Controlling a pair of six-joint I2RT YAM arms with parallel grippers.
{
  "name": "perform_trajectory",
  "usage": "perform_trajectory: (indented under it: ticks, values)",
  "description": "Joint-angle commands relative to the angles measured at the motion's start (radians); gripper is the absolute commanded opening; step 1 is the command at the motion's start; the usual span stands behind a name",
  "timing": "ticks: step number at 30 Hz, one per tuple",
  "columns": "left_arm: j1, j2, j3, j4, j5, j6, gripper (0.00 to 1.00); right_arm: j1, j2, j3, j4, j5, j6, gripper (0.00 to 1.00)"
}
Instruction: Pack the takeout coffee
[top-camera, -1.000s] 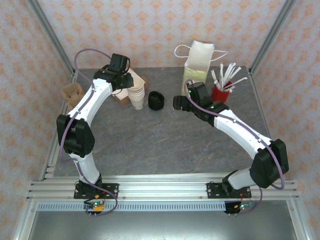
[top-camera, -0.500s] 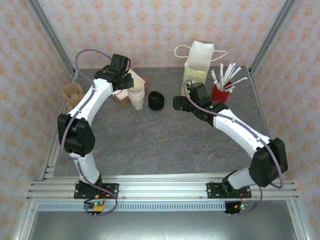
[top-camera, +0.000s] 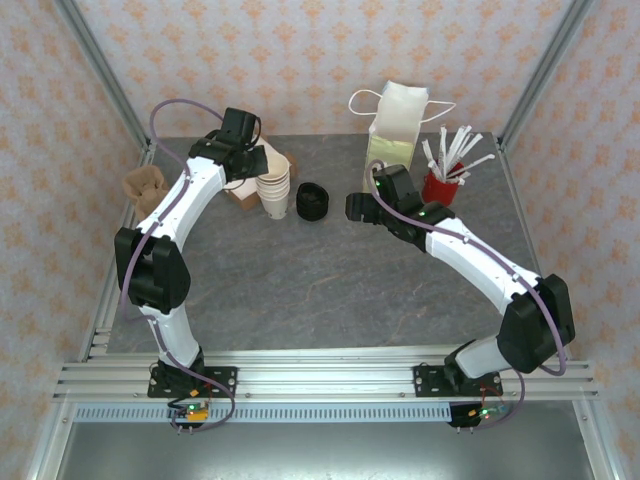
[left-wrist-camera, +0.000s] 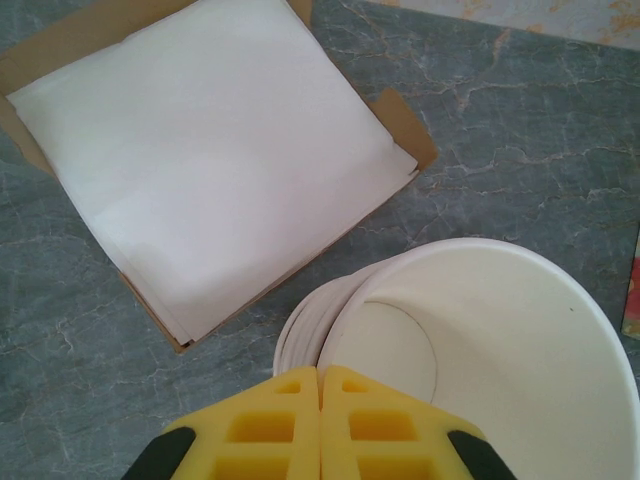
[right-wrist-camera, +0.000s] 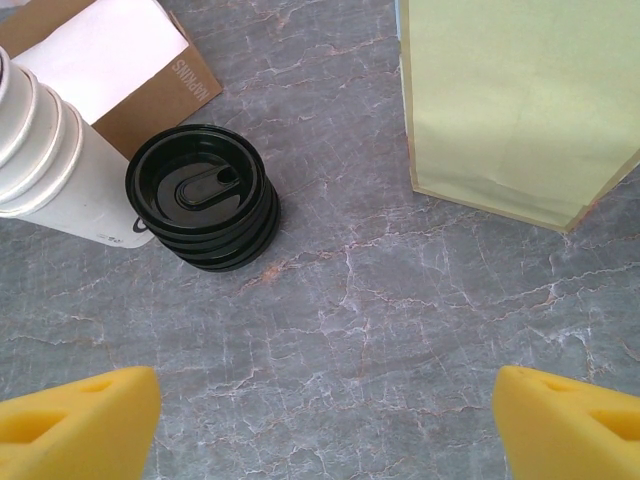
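Grey marbled surface (top-camera: 300, 290): left jaws, just closed, meet at the top rim of the cup stack (left-wrist-camera: 480, 350). Right jaws hang wide apart, empty, near the black lids (right-wrist-camera: 200, 195) and paper bag (right-wrist-camera: 510, 100), unmoved.

Your grey marbled table (top-camera: 300, 280)
On it you see a napkin box (left-wrist-camera: 200, 150), stacked cups (top-camera: 272, 192), black lids (top-camera: 313, 201), a paper bag (top-camera: 398, 125) and a red cup (top-camera: 440, 186)

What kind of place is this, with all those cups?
Likely a pretend coffee-shop counter in a robot test booth: stacked paper cups, black lids, a paper bag, straws.
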Motion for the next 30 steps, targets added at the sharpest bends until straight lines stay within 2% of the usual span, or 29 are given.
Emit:
perform_trajectory:
  ticks: [1,11,17,21,25,30]
  values:
    - [-0.002,-0.024,0.016,0.029,0.003,-0.058,0.02,0.007,0.005,0.028,-0.019,0.019,0.008,0.87]
    - [0.033,-0.115,-0.006,0.094,0.079,-0.172,0.00,0.008,-0.006,0.037,-0.037,0.022,-0.003,0.87]
    - [0.046,-0.167,0.029,0.077,0.091,-0.174,0.00,0.008,-0.009,0.059,-0.052,0.023,-0.007,0.87]
    - [0.035,-0.255,0.015,0.101,0.158,-0.182,0.00,0.007,-0.013,0.095,-0.098,0.066,-0.028,0.89]
    - [-0.035,-0.355,-0.055,0.107,0.165,-0.177,0.00,0.002,-0.034,0.120,-0.144,0.131,-0.063,0.91]
    - [-0.179,-0.476,-0.268,0.118,0.119,-0.147,0.00,-0.075,-0.103,0.095,-0.183,0.104,-0.071,0.92]
